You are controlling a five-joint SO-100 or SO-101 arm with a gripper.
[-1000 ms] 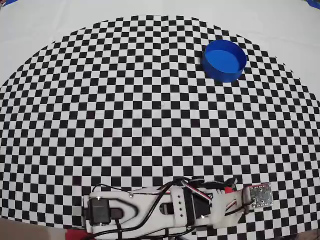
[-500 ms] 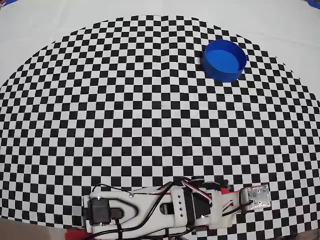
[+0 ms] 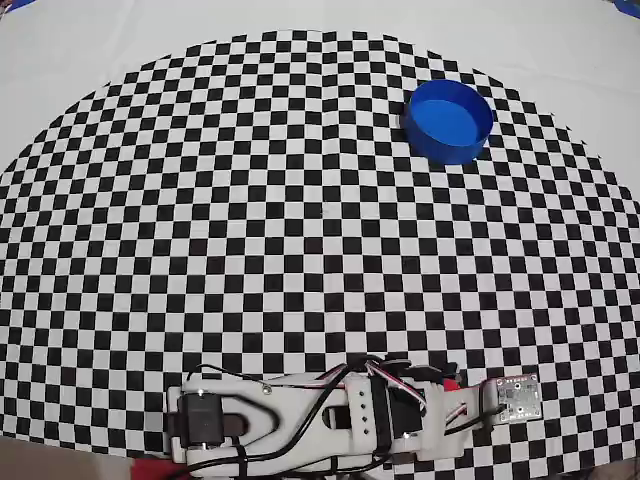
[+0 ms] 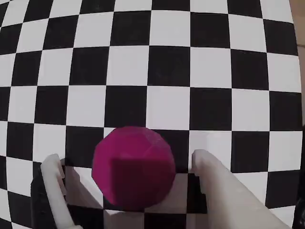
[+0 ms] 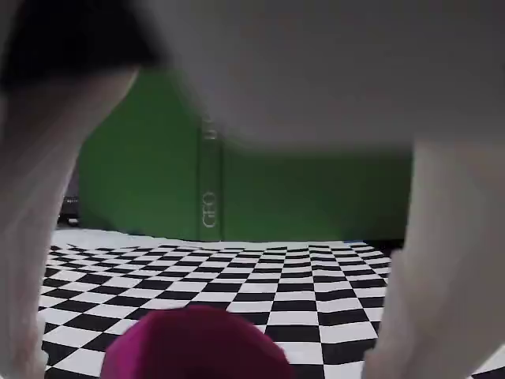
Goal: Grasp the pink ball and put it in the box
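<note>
Your claw straddles the pink ball [image 4: 134, 167].
Your claw [image 4: 125, 164] is spread apart, 1 finger [image 4: 53, 179] on each side, gaps showing; the blue box [image 3: 449, 121] sits well apart.

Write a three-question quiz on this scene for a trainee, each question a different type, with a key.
1. True or false: the pink ball lies between the fingers of the gripper in the wrist view.
2. In the overhead view, the box is: A empty, B holding the ball, C tipped over.
3. Fill in: the mat has a black-and-white ______ pattern.

Key: 1 true; 2 A; 3 checkered.
</note>
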